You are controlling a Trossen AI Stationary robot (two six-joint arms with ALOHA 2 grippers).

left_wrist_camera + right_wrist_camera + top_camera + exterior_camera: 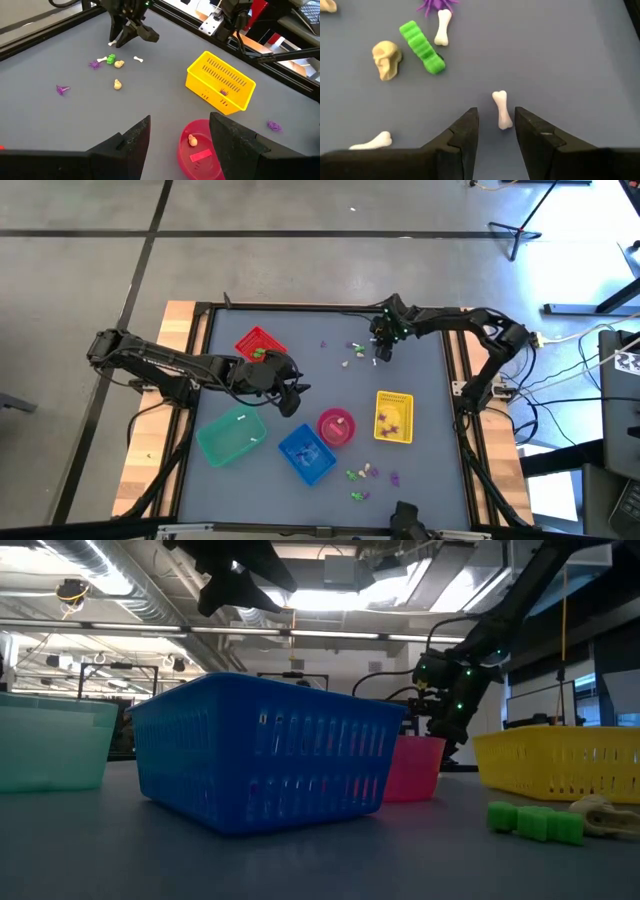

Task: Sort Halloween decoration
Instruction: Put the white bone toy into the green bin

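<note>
Right gripper (496, 131): low over the grey tabletop (420, 370) at the far side, fingers spread, with 1 small white plastic bone (502, 109) lying between the fingertips; contact could not be told. Nearby in the right wrist view lay a ridged green plastic piece (422, 47), a cream plastic skull (386, 59), a second white bone (442, 27), a third white bone (372, 141) and a purple spider-like trinket (438, 4).

Left gripper (179, 145): raised above the table between the red slatted basket (259, 343) and the pink round bowl (336, 427), fingers spread, empty.

The bowl held 1 cream piece (192, 141). The yellow slatted basket (394, 418) held purple pieces. A blue slatted basket (306, 453) and a teal basket (231, 436) stood at the near side. More trinkets (366, 477) lay loose near the front edge.
</note>
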